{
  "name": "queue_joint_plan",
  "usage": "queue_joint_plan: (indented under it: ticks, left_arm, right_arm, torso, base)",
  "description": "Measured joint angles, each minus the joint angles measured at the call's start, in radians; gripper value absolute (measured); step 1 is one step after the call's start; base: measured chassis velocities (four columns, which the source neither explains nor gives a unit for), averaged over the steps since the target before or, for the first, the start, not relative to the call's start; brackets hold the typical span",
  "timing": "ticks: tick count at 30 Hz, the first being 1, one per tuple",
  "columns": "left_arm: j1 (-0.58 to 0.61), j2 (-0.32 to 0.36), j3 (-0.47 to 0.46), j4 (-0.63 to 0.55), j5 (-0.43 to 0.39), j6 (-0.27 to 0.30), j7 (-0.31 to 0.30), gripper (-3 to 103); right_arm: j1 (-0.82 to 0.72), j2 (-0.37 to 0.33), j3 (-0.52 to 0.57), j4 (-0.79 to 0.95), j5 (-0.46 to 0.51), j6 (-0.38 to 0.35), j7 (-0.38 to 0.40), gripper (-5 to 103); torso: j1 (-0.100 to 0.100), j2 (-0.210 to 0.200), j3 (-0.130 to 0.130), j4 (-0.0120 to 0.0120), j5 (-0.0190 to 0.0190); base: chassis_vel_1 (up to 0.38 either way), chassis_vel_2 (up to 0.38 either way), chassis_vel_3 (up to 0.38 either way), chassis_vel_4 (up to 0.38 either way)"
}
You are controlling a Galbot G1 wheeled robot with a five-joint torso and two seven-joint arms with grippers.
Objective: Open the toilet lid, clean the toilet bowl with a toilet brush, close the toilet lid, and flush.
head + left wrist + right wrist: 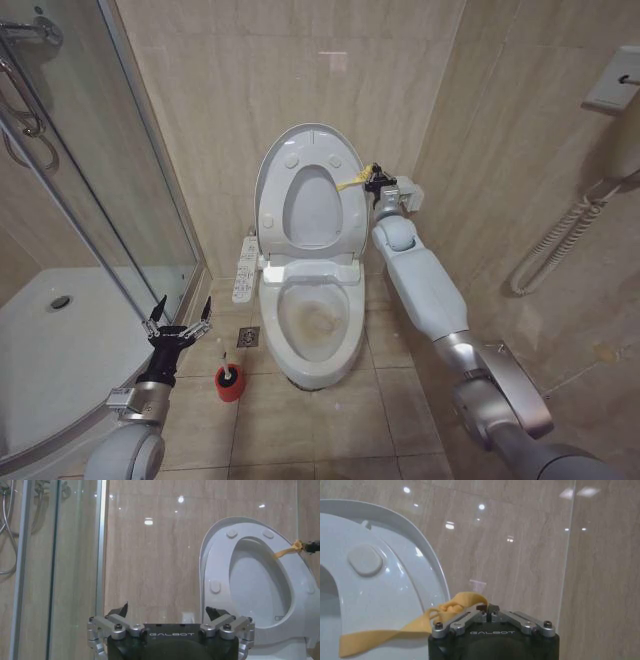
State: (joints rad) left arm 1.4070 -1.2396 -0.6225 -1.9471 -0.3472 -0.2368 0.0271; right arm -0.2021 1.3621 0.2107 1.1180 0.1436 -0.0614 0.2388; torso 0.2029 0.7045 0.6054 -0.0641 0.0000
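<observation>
Lid and seat stand up together in the upper middle of my head view: the toilet lid (300, 140) leans on the wall, and the white seat (345, 215) rests against it. A yellow tie (352, 182) hangs on the seat's right edge. My right gripper (378, 183) is pinched tight on that tie, up beside the lid. Below, in the middle of the frame, I see the toilet bowl (318, 320) open, with brown stains inside. The toilet brush (229, 381) sits in its red cup on the floor tiles, lower left of the bowl. My left gripper (180, 322) hangs near the brush, fingers spread wide, holding nothing. The glass shower wall (90, 180) is at far left.
</observation>
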Motion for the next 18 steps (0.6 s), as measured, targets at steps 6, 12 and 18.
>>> queue_joint_plan:
  ticks: [6, 12, 18]
  left_arm:
    - [0.000, 0.000, 0.000, 0.000, 0.000, 0.000, 0.000, 100]
    - [0.000, 0.000, 0.000, 0.000, 0.000, 0.000, 0.000, 100]
    - [0.000, 0.000, 0.000, 0.000, 0.000, 0.000, 0.000, 100]
  right_arm:
    - [-0.009, -0.006, 0.004, 0.016, 0.003, 0.000, 0.002, 1]
    - [-0.024, -0.014, 0.008, 0.027, 0.003, 0.001, 0.001, 1]
    - [-0.043, -0.021, 0.012, 0.040, 0.003, 0.001, 0.000, 1]
  torso:
    - [0.000, 0.000, 0.000, 0.0002, 0.0000]
    - [0.000, 0.000, 0.000, 0.0001, 0.0000]
    - [0.000, 0.000, 0.000, 0.0002, 0.0000]
  base:
    - [0.000, 0.000, 0.000, 0.000]
    - [0.000, 0.000, 0.000, 0.000]
    - [0.000, 0.000, 0.000, 0.000]
